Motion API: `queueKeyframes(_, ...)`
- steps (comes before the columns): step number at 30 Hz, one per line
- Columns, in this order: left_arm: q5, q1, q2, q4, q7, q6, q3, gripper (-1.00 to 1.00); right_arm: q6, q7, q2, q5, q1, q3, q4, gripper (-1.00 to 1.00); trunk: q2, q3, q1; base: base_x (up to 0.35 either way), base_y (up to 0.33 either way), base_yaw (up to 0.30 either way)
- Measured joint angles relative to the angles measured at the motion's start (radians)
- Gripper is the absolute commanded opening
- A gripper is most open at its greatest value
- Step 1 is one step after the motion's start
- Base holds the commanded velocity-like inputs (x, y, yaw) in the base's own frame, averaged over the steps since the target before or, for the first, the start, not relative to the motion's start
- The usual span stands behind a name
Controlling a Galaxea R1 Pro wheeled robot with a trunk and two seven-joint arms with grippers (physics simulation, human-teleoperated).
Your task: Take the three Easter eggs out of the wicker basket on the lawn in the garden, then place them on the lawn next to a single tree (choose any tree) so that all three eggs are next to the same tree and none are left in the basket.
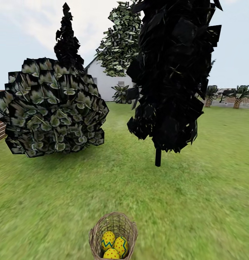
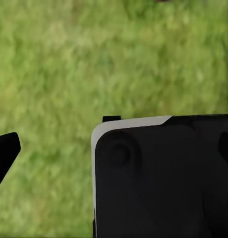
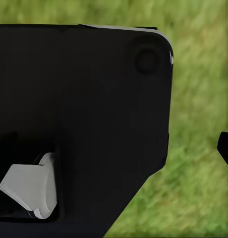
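Basket sat at my 6 on the lawn, all three eggs inside, untouched. Couldn't tell how wide either end effector was.

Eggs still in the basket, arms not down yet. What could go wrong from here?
1. The three Easter eggs sit packed together deep in the wicker basket, so reaching for one may jam against the rim or tip the basket.
2. The basket sits at the head view's bottom edge, so part of it may be cut off during the grasp.
3. The nearest trunk belongs to the dark tree; eggs split between trees would fail.
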Motion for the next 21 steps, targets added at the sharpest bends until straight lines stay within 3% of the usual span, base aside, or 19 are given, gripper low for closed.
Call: queueKeyframes(21, 0.0, 0.0, 0.0, 0.0, 0.001, 0.005, 0.001, 1.0, -0.002, -0.004, 0.019, -0.011, 0.0, -0.008, -0.019, 1.0, 0.0, 0.0, 0.0, 0.0, -0.011, 0.0)
